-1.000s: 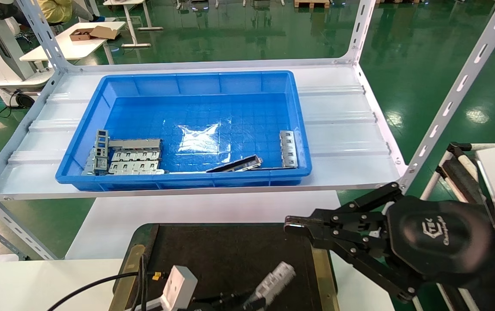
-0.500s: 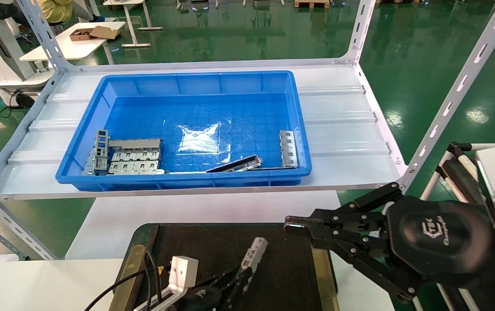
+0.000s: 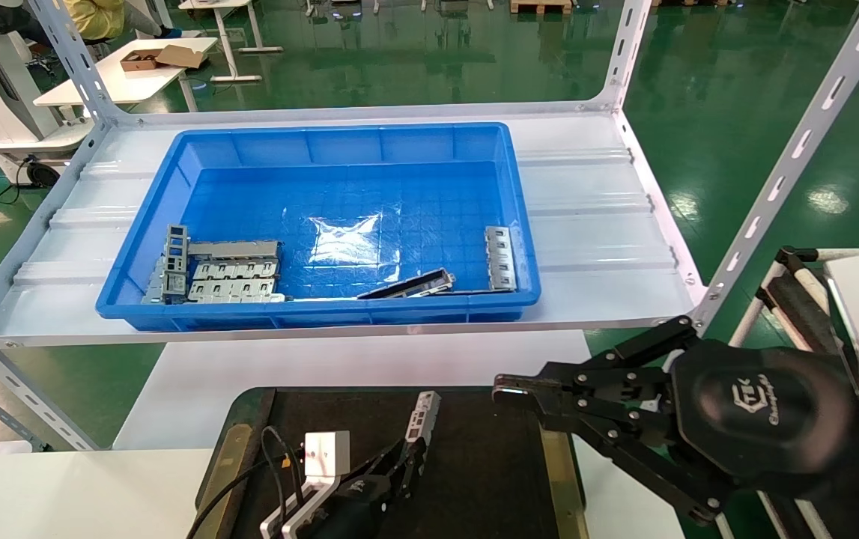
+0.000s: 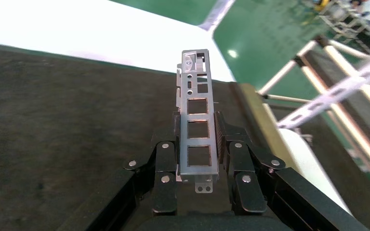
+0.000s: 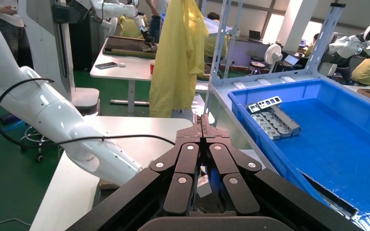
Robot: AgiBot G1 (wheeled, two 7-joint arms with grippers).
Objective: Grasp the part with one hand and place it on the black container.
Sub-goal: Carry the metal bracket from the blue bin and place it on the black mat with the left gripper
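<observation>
The left tool sat low in the centre of the head view, above the black container, its fingers closed on the lower end of the part. In the left wrist view the part stood clamped between the two pads, its row of rectangular windows pointing away from the wrist and its free end reaching out over the dark mat. From the head view the part rose tilted from the tool toward the far edge of the container; whether its tip touched the surface could not be told, though it appeared to be held clear of it.

The right tool hovered at the lower right of the head view, just beside the container's right brass-coloured strip, with its fingers pressed together and holding nothing, as the right wrist view confirmed.

The blue bin on the shelf in the upper half of the head view held several other grey metal pieces at its near left and a few along its near right wall.

Judged from this, the grasp was done and the part had been carried over the container. What remained was to lower it onto the mat, open the fingers and draw the left tool away.
</observation>
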